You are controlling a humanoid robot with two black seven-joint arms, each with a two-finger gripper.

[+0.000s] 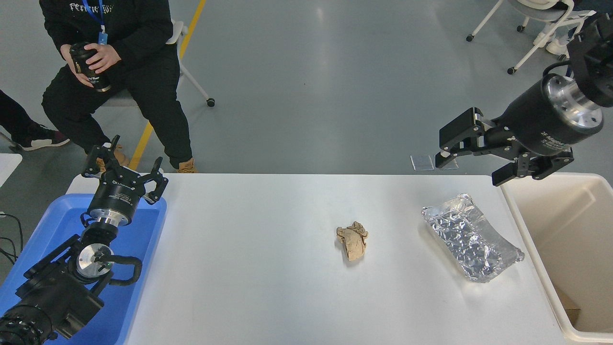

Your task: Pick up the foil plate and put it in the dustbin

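White print ran along the barrel of the right arm, too small to read, and the lettering on the collar of the left gripper [125, 168] was likewise illegible. The shiny, crinkled silver foil plate [471, 243] lay flat on the white table [258, 268] toward its right side, near the rim of the large cream plastic dustbin [529, 239] that stood against the table's right edge, but apart from it. A small crumpled brown paper wad [352, 242] sat near the table's middle, well apart from the plate. The right gripper [471, 165] hung in the air above the table's far right corner, its black fingers spread apart and holding nothing, clear of the plate below. The left gripper, fingers also spread, was parked over a blue plastic tray [148, 230] at the table's left end. Beyond the table stretched a grey glossy floor with a yellow line [167, 81]; a person in black clothes [119, 57] sat there holding a dark cup [88, 64], and a white wheeled chair [539, 28] stood at the far right.
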